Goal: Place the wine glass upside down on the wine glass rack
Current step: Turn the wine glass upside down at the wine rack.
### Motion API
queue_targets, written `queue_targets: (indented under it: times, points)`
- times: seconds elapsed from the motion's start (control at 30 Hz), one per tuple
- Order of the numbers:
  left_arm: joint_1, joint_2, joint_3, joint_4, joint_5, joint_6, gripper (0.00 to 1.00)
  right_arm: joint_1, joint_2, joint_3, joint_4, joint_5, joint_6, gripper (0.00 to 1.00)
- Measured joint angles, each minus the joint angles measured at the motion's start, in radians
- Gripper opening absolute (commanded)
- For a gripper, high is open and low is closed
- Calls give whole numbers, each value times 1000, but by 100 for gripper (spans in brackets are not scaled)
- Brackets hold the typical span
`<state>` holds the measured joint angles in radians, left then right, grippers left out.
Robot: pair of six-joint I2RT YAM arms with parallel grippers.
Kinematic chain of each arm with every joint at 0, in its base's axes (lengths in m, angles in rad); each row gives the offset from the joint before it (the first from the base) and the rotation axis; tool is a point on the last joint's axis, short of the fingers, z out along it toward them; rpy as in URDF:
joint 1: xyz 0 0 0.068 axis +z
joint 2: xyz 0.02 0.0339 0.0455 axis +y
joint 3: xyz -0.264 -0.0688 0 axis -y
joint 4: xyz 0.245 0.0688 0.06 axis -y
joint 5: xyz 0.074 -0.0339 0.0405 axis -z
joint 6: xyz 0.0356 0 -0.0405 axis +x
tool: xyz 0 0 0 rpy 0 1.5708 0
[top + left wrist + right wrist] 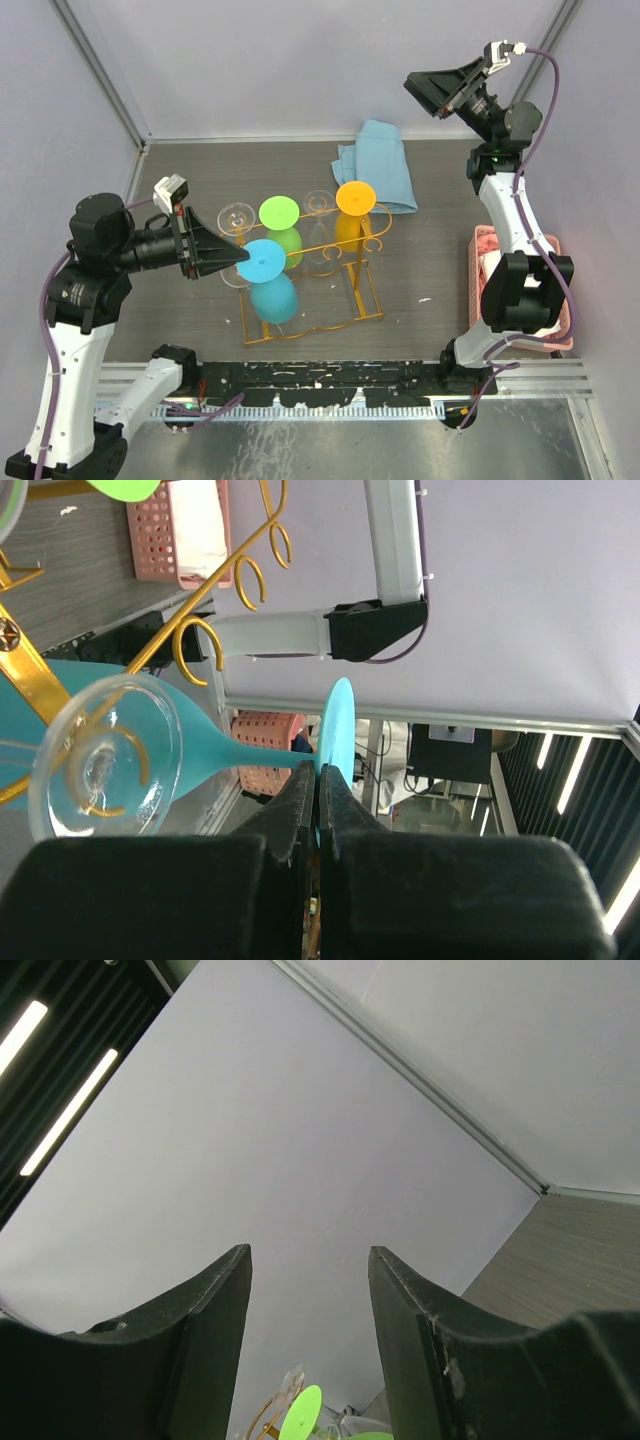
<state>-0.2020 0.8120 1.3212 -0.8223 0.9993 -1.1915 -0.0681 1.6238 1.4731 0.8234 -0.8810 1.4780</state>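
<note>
Left pincer clamped on the teal wine glass at the rack; right pincer half open and empty

The teal wine glass stands foot up and bowl down at the front left corner of the wine glass rack. The left pincer reaches in from the rack's left, and the left wrist view shows its jaws pressed together on the rim of the thin foot disc. Whether the foot rests on the rail cannot be told. A green glass, an orange glass and two clear glasses hang inverted along the rack's far side. The right pincer is raised well to the rack's far right, its jaws partway apart and holding nothing. A blue cloth lies on the surface behind the rack, and a pink basket sits to its right.
</note>
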Motion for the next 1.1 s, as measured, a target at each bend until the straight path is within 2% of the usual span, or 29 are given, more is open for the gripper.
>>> queue_targets:
  times: [0.6, 1.1]
  points:
    - [-18, 34, -12, 6, 8, 6, 0, -24, 14, 0, 44, 0, 45, 56]
    - [-29, -31, -94, 0, 27, -24, 0, -35, 28, -2, 79, 1, 80, 56]
